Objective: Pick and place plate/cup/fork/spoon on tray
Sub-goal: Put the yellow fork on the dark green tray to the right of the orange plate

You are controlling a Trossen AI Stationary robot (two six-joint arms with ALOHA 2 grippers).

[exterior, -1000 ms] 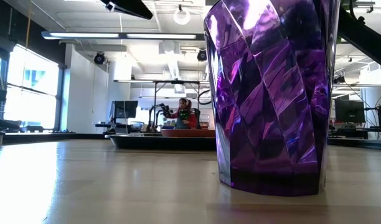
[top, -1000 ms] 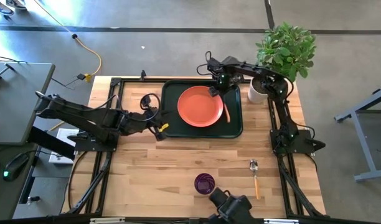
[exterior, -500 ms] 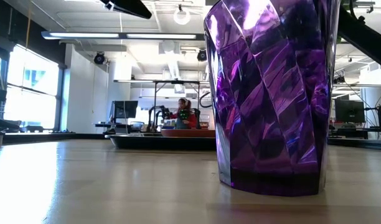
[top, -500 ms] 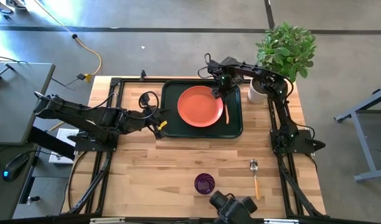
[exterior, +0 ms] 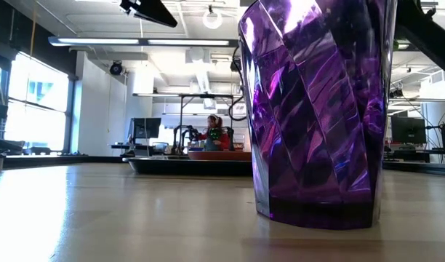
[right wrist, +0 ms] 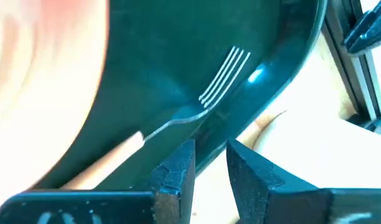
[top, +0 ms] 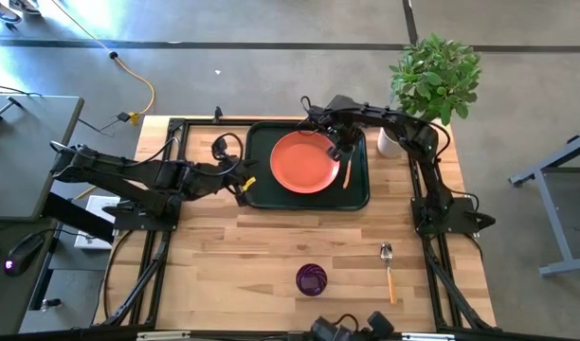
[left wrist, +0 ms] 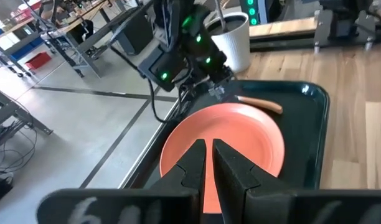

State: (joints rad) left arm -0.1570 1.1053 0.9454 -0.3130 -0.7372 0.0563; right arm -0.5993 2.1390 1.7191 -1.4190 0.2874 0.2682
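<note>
Overhead arrangement. The tray (top: pixel 307 165) lies at the far middle of the table (top: pixel 224 246), with the plate (top: pixel 304 162) resting inside it toward its left and centre. The fork (top: pixel 345 170) lies in the tray along its right side, just beside the plate; in the right wrist view its tines (right wrist: pixel 225 76) rest near the tray's rim and its pale handle runs back toward the plate (right wrist: pixel 41 87).

The right gripper (top: pixel 338 148) hangs over the tray's far right part, above the fork and the plate's edge; its fingers (right wrist: pixel 176 168) stand a narrow gap apart and hold nothing. The left gripper (top: pixel 243 188) sits at the tray's left edge, facing the plate (left wrist: pixel 223 146); its fingers (left wrist: pixel 193 163) are nearly together and empty.

The cup (top: pixel 311 278) stands upright on the near table, well apart from the tray, and fills the low view (exterior: pixel 318 109). The spoon (top: pixel 389 269) lies on the table to the cup's right, bowl toward the tray. A potted plant (top: pixel 432 80) stands at the far right corner.
</note>
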